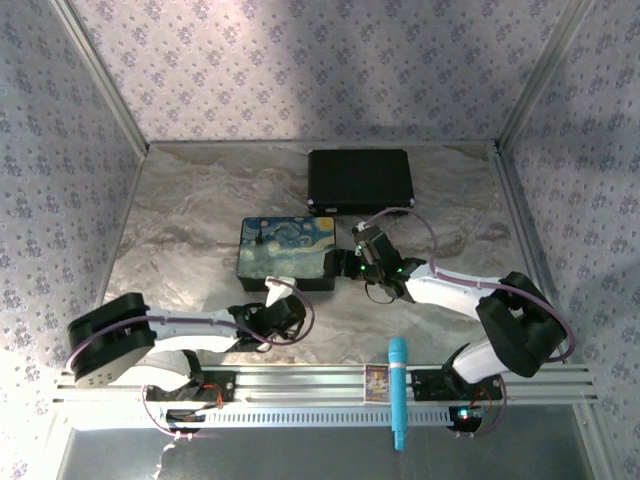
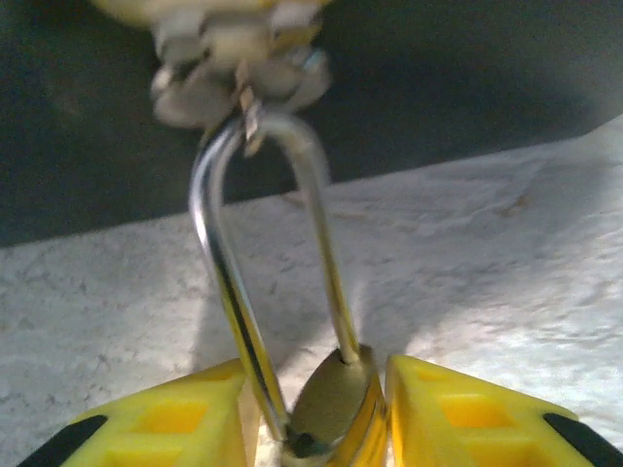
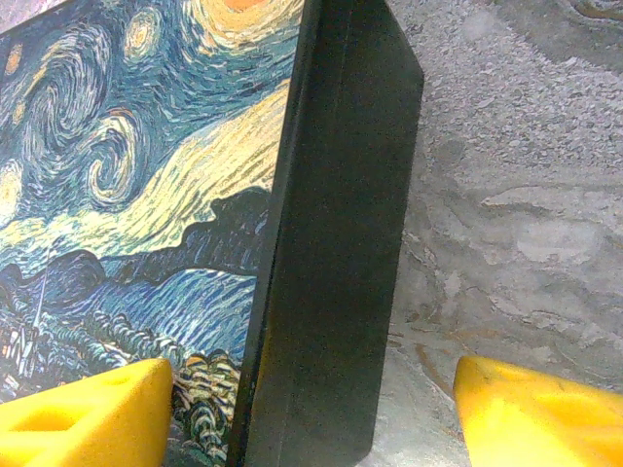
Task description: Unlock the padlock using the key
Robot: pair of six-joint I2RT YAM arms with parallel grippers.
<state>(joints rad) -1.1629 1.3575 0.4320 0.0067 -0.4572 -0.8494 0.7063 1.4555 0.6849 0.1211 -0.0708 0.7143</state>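
Marbled tabletop point(image 1: 190, 220) stretches between flowered walls point(image 1: 300, 60). At the lower left of the overhead view, the left arm point(image 1: 190, 330) reaches toward the near edge of the painted box point(image 1: 288, 250). In its wrist view the left claw point(image 2: 321, 394) pinches the padlock point(image 2: 336, 404) at bottom centre, one yellow finger against a shackle leg and the other against the brass body, though the contact looks light. The shackle point(image 2: 219, 243) rises to the hasp point(image 2: 234, 73) at the top of the frame. Its legs appear seated in the body, so I judge the lock not yet opened. To do this step well, the grip should firm up and steady the body with its underside turned outward for the key, without tugging the hasp. Right of centre, the right claw point(image 3: 313, 379) stands spread, straddling the box's dark side wall and touching nothing I can make out. It could brace the box.
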